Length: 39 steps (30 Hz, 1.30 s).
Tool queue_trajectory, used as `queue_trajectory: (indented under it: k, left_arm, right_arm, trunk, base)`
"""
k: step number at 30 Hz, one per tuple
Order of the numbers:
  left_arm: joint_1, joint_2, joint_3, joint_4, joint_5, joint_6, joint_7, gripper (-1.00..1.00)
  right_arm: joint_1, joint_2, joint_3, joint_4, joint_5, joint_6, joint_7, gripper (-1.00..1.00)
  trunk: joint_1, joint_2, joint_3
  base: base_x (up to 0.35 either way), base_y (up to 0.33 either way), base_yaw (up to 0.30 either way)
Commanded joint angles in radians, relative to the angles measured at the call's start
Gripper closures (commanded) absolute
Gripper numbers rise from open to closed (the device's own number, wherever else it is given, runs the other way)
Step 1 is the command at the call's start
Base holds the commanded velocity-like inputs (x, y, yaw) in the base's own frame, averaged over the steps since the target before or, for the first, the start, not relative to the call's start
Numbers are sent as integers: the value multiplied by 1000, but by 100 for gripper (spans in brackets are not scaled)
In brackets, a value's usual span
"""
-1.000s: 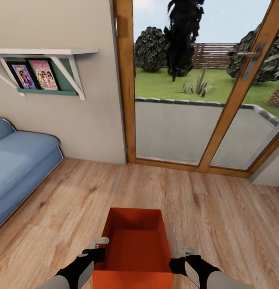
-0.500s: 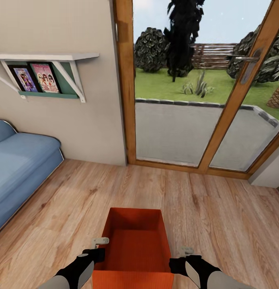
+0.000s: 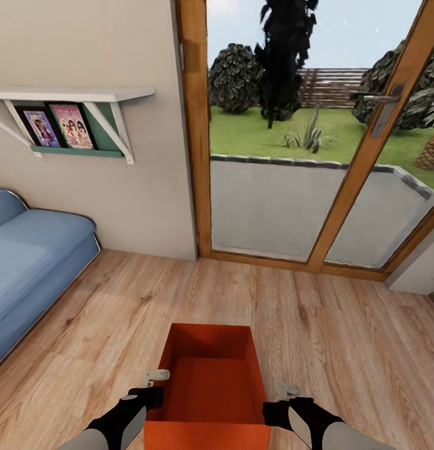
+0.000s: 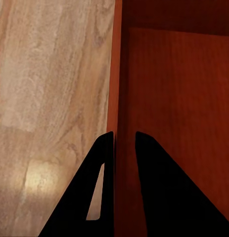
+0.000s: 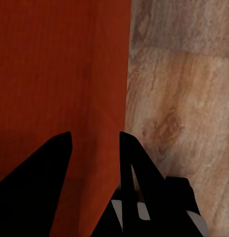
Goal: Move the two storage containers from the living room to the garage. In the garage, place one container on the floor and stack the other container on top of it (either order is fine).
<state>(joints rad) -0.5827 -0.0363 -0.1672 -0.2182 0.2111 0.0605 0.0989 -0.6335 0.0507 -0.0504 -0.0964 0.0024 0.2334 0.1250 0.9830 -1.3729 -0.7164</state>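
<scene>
orange-red and finely ribbed, the storage container (image 3: 207, 387) hung low in front of the robot over the light wood plank floor (image 3: 342, 350) of the living room, carried between both arms. the left claw (image 4: 124, 143) was clamped on the container's left wall, one finger outside and one inside, and the right claw (image 5: 94, 143) was clamped likewise on the right wall. it was open-topped and looked empty and level. ahead stood the wood-framed glass doors (image 3: 317, 144), with the blue sofa (image 3: 29, 262) and a wall shelf (image 3: 73, 94) off to the left. this looked like the carrying leg, with the garage not yet reached. doing it well would mean keeping both grips even so the thin walls did not flex or slip, holding the bin level, and turning the base gently, well clear of the sofa and door frame.
</scene>
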Motion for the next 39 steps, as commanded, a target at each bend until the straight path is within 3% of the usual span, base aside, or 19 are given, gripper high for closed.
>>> queue_trajectory:
  k: [1,39]
  left_arm:
    - [0,1,-5,-3,-1,6,13,100]
    - [0,0,-6,-3,-1,5,14,100]
  right_arm:
    - [0,0,1,-2,10,6,-1,100]
    - [0,-2,1,-2,10,6,61,100]
  trunk:
    - [-4,7,3]
    - [-150,273,122]
  base:
    - [0,0,0]
    - [0,0,0]
